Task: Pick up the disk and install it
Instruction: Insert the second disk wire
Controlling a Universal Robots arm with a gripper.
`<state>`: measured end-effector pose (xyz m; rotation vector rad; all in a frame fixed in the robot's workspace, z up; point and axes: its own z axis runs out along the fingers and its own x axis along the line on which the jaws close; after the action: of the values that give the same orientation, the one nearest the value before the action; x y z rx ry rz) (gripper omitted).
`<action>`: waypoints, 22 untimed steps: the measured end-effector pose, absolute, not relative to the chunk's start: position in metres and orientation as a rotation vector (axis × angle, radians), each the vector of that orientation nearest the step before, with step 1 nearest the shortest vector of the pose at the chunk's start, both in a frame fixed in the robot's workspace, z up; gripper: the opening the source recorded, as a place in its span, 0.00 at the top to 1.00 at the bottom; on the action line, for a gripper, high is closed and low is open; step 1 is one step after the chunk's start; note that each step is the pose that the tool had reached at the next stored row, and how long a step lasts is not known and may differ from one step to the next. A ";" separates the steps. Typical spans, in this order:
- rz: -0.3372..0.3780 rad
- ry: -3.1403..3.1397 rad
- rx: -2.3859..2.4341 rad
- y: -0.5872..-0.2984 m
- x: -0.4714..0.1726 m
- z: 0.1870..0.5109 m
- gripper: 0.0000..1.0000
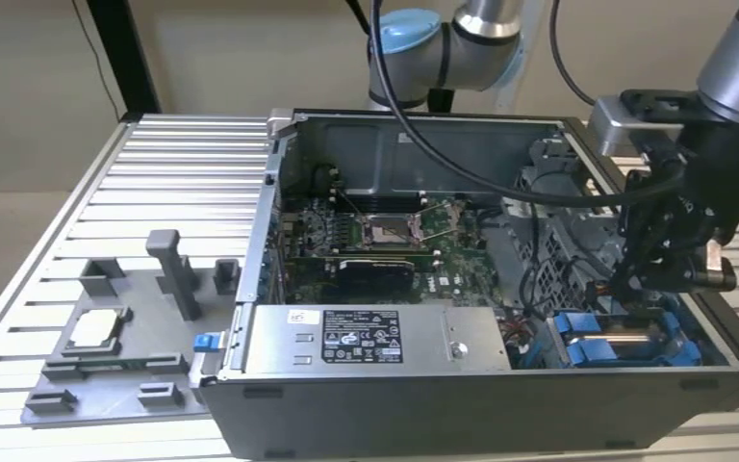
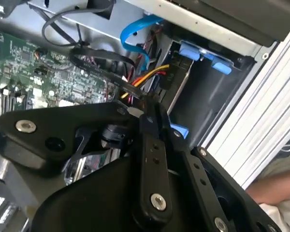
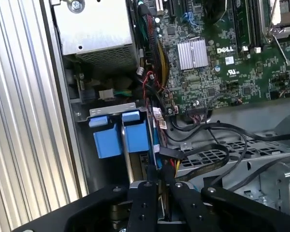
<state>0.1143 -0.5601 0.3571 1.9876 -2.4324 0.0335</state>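
Disk (image 1: 626, 339) lying in bay, lower right of exterior view, beneath tool (image 1: 658, 279). Tool state: closed. Best pressed squarely, avoiding cables (image 3: 159, 96).

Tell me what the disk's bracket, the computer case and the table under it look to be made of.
Disk's bracket: bright blue, matte and moulded, likely plastic; it sits in the bay at the case's corner below the gripper. Computer case: grey sheet metal with folded edges, dull finish. Table: ribbed silver slats with a satin sheen, probably aluminium extrusion.
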 end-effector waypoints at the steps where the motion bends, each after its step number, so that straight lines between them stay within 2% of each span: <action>1: 0.034 -2.432 1.987 -0.560 0.114 0.357 1.00; 5: 0.044 -2.437 1.991 -0.560 0.112 0.357 1.00; 11: 0.133 -2.486 2.029 -0.560 0.102 0.354 1.00; 22: 0.166 -2.499 2.035 -0.560 0.089 0.349 1.00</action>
<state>0.0889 -0.5601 0.3495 2.0348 -2.4988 0.1658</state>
